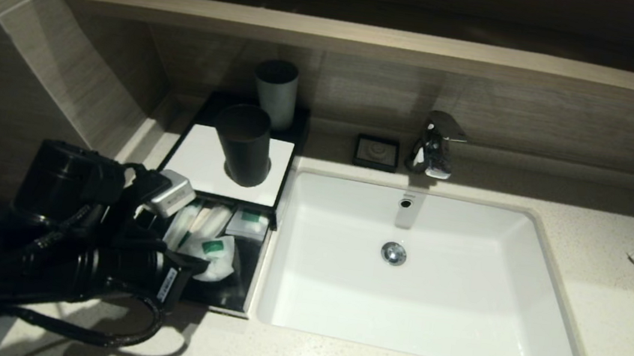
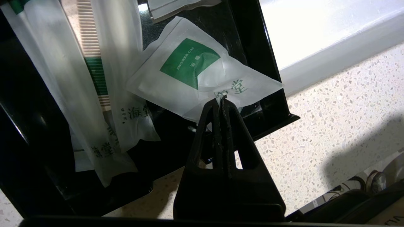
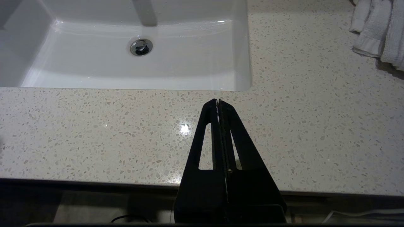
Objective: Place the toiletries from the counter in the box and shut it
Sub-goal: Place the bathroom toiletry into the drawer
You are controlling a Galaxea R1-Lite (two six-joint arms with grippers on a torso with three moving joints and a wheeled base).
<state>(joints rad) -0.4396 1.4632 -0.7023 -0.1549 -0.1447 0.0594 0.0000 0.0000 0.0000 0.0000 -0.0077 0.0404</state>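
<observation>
Black and big, the left gripper [image 2: 221, 102] is squeezed tight on the near corner of the shower cap sachet [image 2: 202, 78], which lies in the open drawer [image 1: 240, 289] at the front of the box [image 1: 228, 161] with the other sachets [image 1: 196, 224]. It looks like the putting-in step is almost done. Next, I think, it must let go and push the drawer shut, while the right gripper [image 3: 218, 102] waits pinched shut over the counter [image 3: 94, 126] by the sink's front edge.

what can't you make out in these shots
- Head view: the left pincer's tips, hidden behind its own arm and wrist camera over the drawer.
- Left wrist view: whether the shut left pincer actually pinches the shower cap sachet; its tips cover the sachet's edge.
- Left wrist view: the second small sachet, cut off by the frame edge.
</observation>
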